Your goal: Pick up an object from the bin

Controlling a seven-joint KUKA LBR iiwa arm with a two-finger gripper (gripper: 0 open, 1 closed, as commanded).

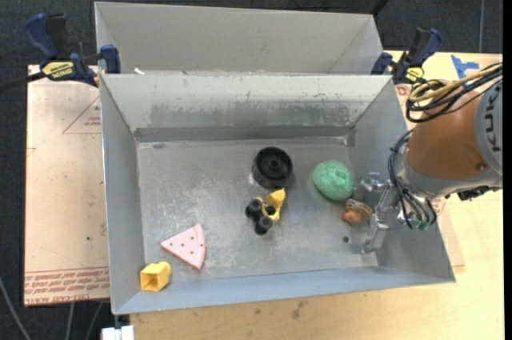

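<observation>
Arm (pixel 448 146), fingers (pixel 371 238) spread round brown lump (pixel 356 212)

The right edge cuts your arm (pixel 452 146) off. The gripper (pixel 370 217) hides part of a small brown thing (pixel 354 212) just beside the green lump (pixel 332 179); you cannot tell its kind. The black-and-yellow piece (pixel 266 210) farther in is too small for you to name.

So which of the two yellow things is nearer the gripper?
The yellow piece with black knobs mid-bin; the yellow block sits in the lower-left corner, far from the gripper.
</observation>
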